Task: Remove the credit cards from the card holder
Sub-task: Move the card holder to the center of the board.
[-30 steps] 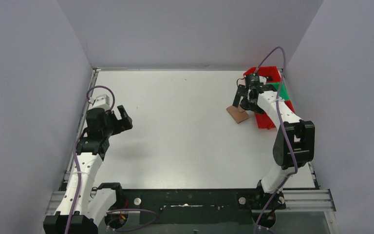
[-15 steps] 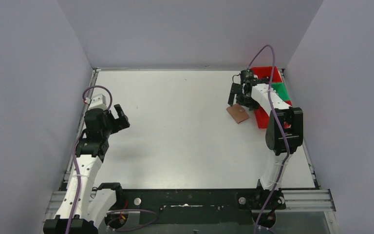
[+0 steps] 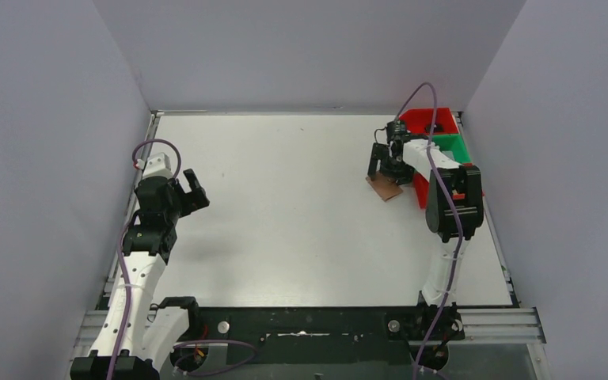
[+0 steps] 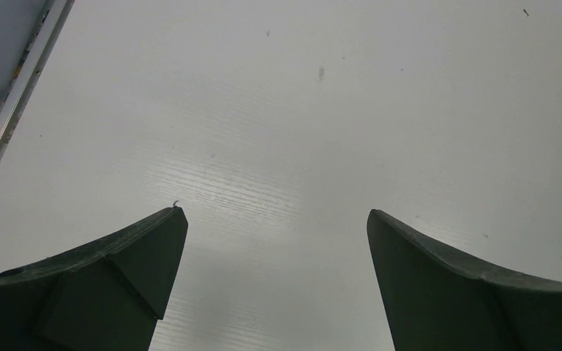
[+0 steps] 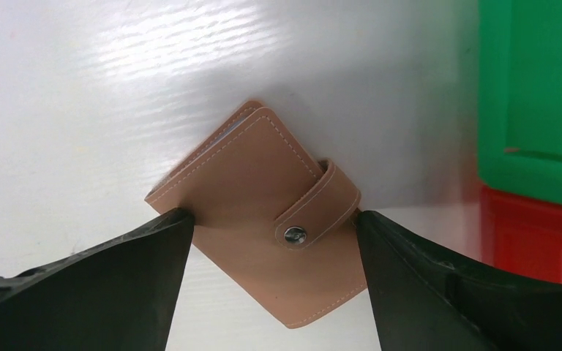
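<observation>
**Top external.** The white table (image 3: 285,206) is closed in by grey walls on the left, far and right sides. Most of its surface lies bare between the two arms. One card holder (image 3: 384,188), tan and closed, lies flat towards the far right, just beside the bins and apart from the table's edges. One red bin (image 3: 431,119) sits in the far right corner, with one green bin (image 3: 449,146) touching it on the near side. A further strip of red shows nearer again. The right end effector (image 3: 385,168) hangs directly over the holder. The left end effector (image 3: 190,190) hovers near the left edge, well apart from everything.

**Left wrist.** Two dark fingers (image 4: 117,270) stand spread wide with only bare table between them. A metal rail (image 4: 15,95) marks the table's left edge.

**Right wrist.** The holder lies at a slant, its one snap tab (image 5: 315,208) fastened. The right end effector is wide, one finger at each side of the holder, tips right at its edges. Whether they press on it cannot be told. The green bin and red plastic stand close on the right, so room is tight there; the left is open.
</observation>
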